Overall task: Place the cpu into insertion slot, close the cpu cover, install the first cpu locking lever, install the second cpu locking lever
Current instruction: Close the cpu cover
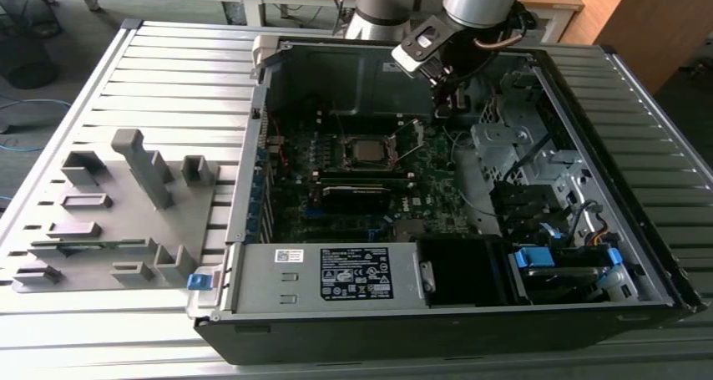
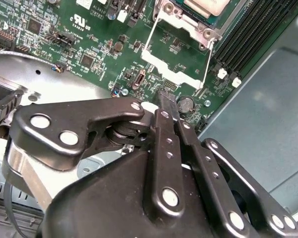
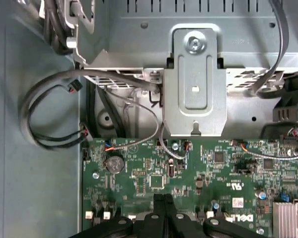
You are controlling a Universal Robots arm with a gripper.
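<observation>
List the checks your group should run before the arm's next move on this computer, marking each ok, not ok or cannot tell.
1. cpu seated in the insertion slot: ok, its silver top lies inside the socket rim.
2. cpu cover closed: not ok, the frame is swung off the socket and green board shows through its cut-out.
3. claw empty: ok, its fingers are together with nothing between them.
4. claw clear of the motherboard: cannot tell, the tips sit close over the board beside the open cover, and contact cannot be judged.

Low green board under end effector; cables, metal bracket close by.
</observation>
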